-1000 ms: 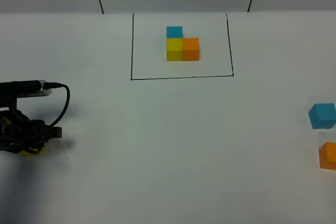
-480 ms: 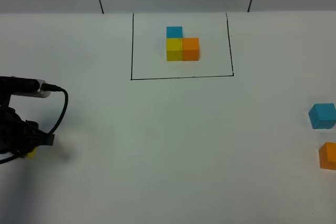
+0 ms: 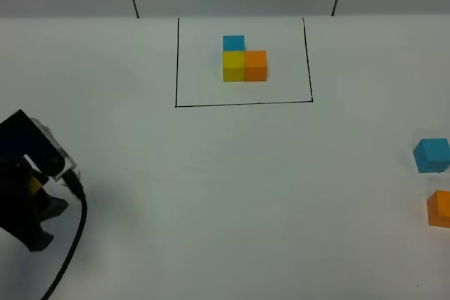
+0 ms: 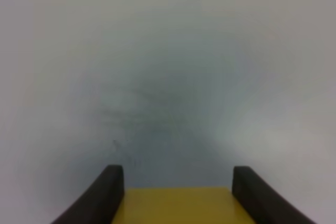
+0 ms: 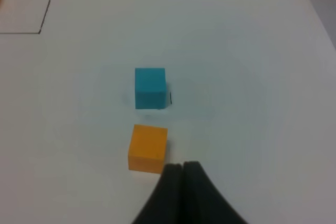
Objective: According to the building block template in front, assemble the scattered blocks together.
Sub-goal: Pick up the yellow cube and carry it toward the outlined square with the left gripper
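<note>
Nearest, well right of the template [image 3: 244,61], the right claw [image 5: 182,167] is pinched closed on nothing, high above the table, short of the orange cube [image 5: 148,148]. Well left of the template, the left claw [image 4: 177,174] clamps the yellow cube [image 4: 176,205]. The blue cube [image 5: 150,87] sits just beyond the orange. The template stands farthest, inside its black frame [image 3: 242,103].

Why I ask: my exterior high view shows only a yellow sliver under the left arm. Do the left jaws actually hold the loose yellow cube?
Observer: Yes. The left wrist view shows the yellow cube filling the gap between the left jaws.
Operator: And the right jaws? They're outside my frame.
Observer: The right wrist view shows the right jaws shut, holding nothing, well above the table.
</note>
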